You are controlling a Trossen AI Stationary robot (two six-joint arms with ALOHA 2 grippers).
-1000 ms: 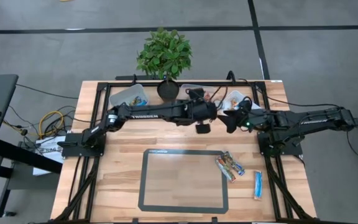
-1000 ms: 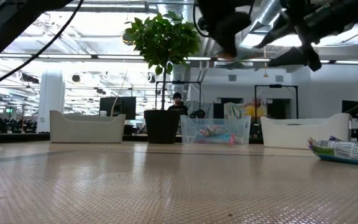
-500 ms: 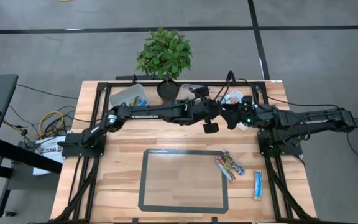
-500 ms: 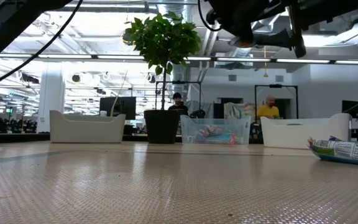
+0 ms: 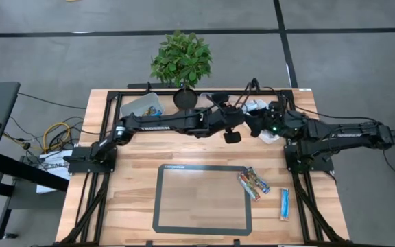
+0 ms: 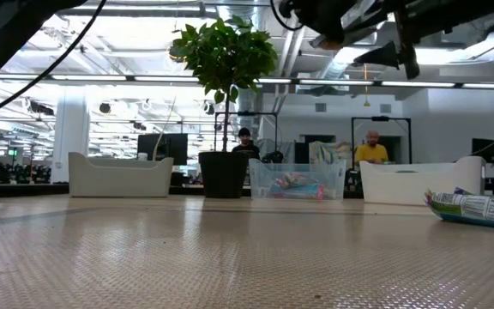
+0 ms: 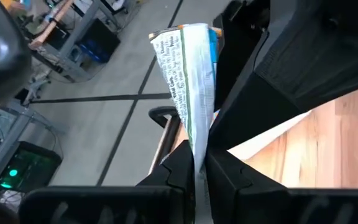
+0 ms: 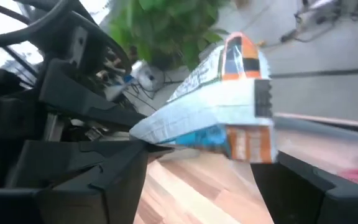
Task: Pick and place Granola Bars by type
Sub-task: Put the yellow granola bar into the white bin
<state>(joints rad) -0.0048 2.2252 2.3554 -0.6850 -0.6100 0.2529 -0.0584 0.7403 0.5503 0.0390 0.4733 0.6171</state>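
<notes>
Blue-and-white granola bar (image 7: 188, 87) sits clenched in the left gripper (image 7: 199, 163), raised just right of the potted plant (image 5: 181, 60); the right gripper (image 8: 197, 163) gapes wide around it, not gripping.

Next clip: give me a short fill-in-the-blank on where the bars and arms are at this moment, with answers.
1. The left gripper has its jaws ____ on a granola bar.
2. The right gripper has its jaws ____ around that same bar.
3. Both grippers meet near the table's ____ edge, beside the potted plant.
4. On the wood right of the black-framed mat lie a multicoloured bar and a ____ bar.

Answers: shut; open; far; blue
</notes>
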